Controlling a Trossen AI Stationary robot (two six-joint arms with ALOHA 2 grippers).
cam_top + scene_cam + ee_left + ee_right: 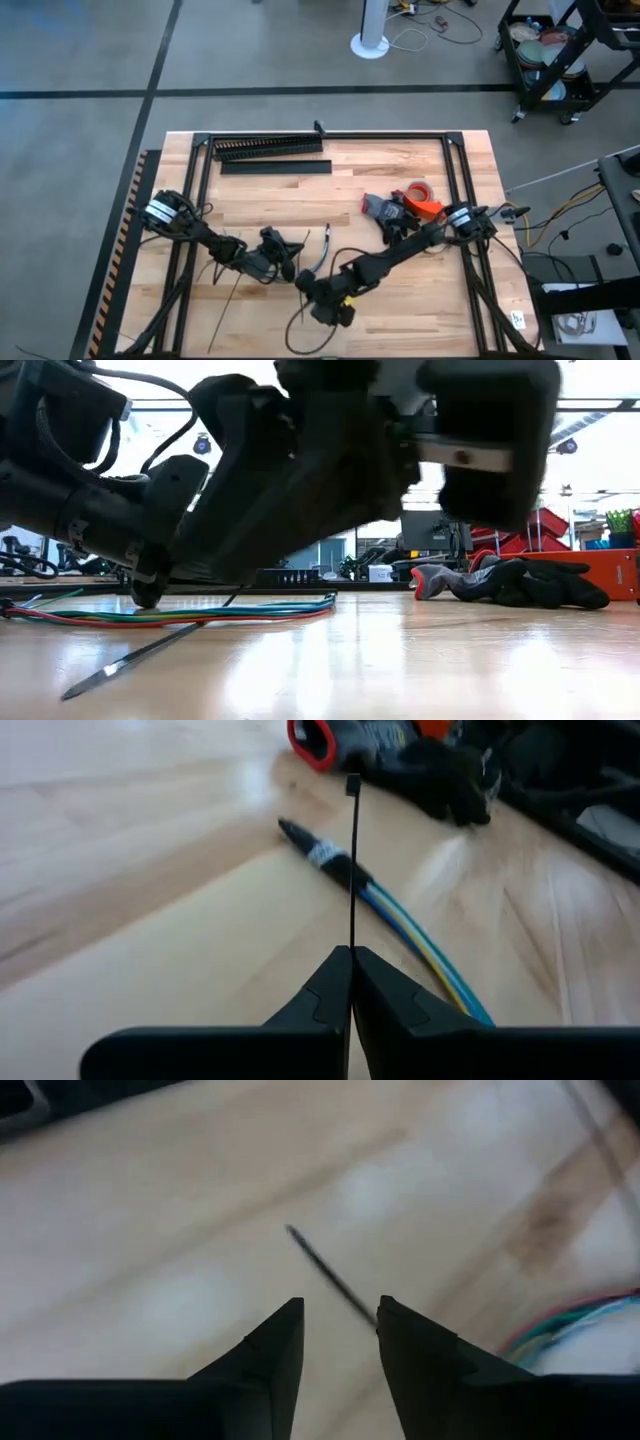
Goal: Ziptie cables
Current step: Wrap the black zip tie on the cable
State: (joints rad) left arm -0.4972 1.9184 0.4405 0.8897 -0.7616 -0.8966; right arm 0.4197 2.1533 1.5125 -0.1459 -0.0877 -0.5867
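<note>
The cables are a bundle of thin coloured wires with a dark end, lying on the wooden table and curling toward its near edge. My left gripper is near the table's middle, shut on a thin dark ziptie. My right gripper hovers low and open by the near part of the cables. The tail of that ziptie is just ahead of its fingers, also seen in the low view. My left gripper pinches the ziptie partway along between its two fingertips. The strip runs straight out ahead of the fingers, along their line, to its small square head. It passes above the cables' dark end, clear of the table.
A long black comb-toothed duct and a black cover strip lie at the far edge. Grey and black gloves and an orange tape roll sit at the right. Black frame rails border the tabletop.
</note>
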